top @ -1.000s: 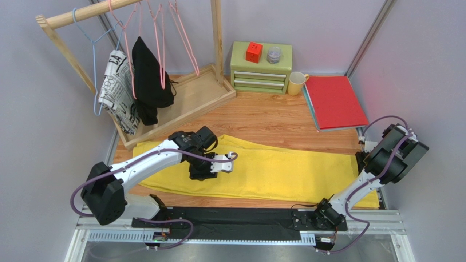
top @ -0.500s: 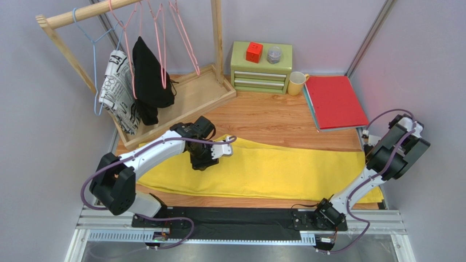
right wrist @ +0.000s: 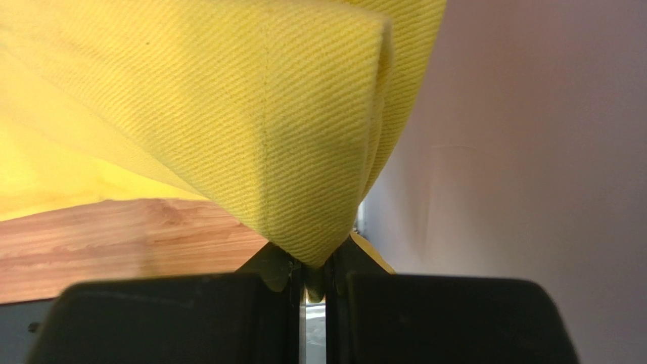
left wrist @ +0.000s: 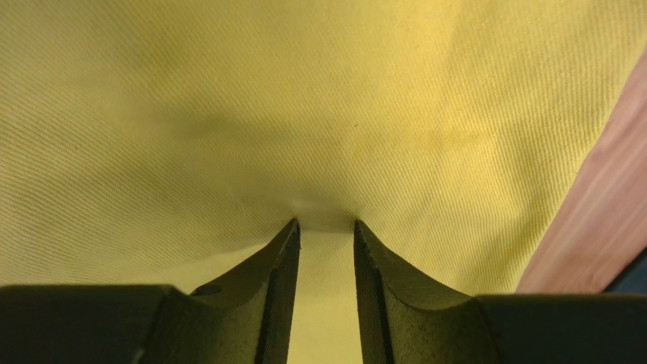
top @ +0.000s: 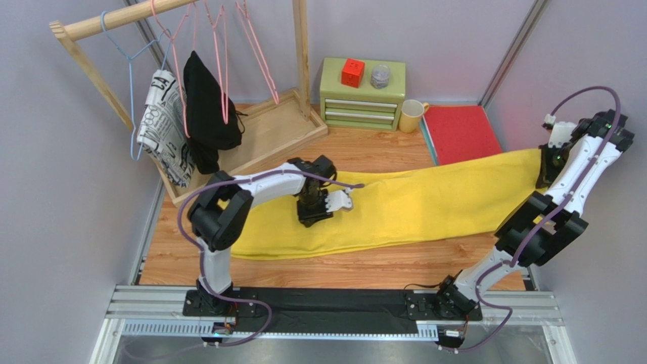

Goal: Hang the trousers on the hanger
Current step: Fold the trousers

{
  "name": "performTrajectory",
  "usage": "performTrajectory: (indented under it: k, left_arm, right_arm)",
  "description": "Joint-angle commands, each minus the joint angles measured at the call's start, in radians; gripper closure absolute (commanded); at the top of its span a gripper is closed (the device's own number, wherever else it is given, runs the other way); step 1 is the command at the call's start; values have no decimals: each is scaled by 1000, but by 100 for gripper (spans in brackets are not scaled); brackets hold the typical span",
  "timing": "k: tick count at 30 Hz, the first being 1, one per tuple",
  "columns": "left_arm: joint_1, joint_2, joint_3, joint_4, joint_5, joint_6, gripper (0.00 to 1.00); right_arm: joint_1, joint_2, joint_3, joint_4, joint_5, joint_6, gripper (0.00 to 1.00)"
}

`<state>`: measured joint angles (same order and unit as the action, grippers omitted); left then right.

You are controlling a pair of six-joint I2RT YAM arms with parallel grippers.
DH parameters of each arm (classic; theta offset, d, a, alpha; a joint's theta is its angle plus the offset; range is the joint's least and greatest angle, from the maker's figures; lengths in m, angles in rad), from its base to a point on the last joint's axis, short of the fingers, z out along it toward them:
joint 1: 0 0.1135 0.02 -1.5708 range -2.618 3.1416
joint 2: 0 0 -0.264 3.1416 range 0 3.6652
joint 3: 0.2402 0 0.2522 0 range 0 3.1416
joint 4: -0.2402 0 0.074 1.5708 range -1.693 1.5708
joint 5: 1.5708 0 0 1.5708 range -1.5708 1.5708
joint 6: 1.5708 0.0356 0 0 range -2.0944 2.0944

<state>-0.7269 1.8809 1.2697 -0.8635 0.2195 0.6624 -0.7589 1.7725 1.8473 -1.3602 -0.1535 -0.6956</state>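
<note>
The yellow trousers (top: 410,208) lie stretched across the wooden table, their right end lifted. My right gripper (top: 548,163) is shut on that end and holds it up near the right wall; the right wrist view shows a cloth fold (right wrist: 304,152) pinched between the jaws (right wrist: 315,265). My left gripper (top: 313,210) stands on the trousers' left part. In the left wrist view its jaws (left wrist: 326,224) are a little apart, with the tips pressed into the yellow cloth (left wrist: 304,114). Several pink hangers (top: 258,53) hang on the wooden rail at the back left.
On the rack hang a light blue hanger (top: 129,61), a black garment (top: 205,106) and a patterned garment (top: 163,125); its wooden base (top: 266,136) lies behind my left arm. A green drawer box (top: 363,98), a yellow mug (top: 411,115) and a red folder (top: 459,133) stand at the back.
My right gripper has risen and moved back with the trousers' right end. The cloth has been dragged away from the near edge. My left gripper has moved right and farther back along the cloth.
</note>
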Motion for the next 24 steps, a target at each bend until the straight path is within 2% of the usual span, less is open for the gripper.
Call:
performTrajectory:
  k: [1,2,4,6,7,9,13,16,20,24]
  left_arm:
    - [-98,119,218,26,88,-84,60]
    - [-98,121,287,-4,122,-119,60]
    - [-80,66,310,-19,171,-142,58]
    - [-28,-11,249,-8,242,-170,55]
    - [-4,-98,219,-3,260,-182,54]
    - [73,-182,122,-23,305,-179,53]
    - [207,-417,-77,-80,270,-123,51]
    - [314,-520,-186,-133,256,-29,53]
    - [388,-601,-328,-115,195,71,56]
    - [428,-596,-394,-77,202,36,59]
  right_arm:
    - [-28,11,177,-11,29,25,100]
    - [-30,24,257,-36,13,25,100]
    - [-28,45,323,-124,-20,28,100]
    - [-11,42,363,-174,-78,34,100]
    - [0,33,354,-218,-104,38,100]
    - [53,-14,273,-241,-164,65,100]
    - [190,-122,86,-258,-312,128,100]
    - [320,-192,-46,-238,-440,206,100]
    - [530,-249,-147,-146,-573,330,100]
    - [717,-260,-218,25,-629,479,100]
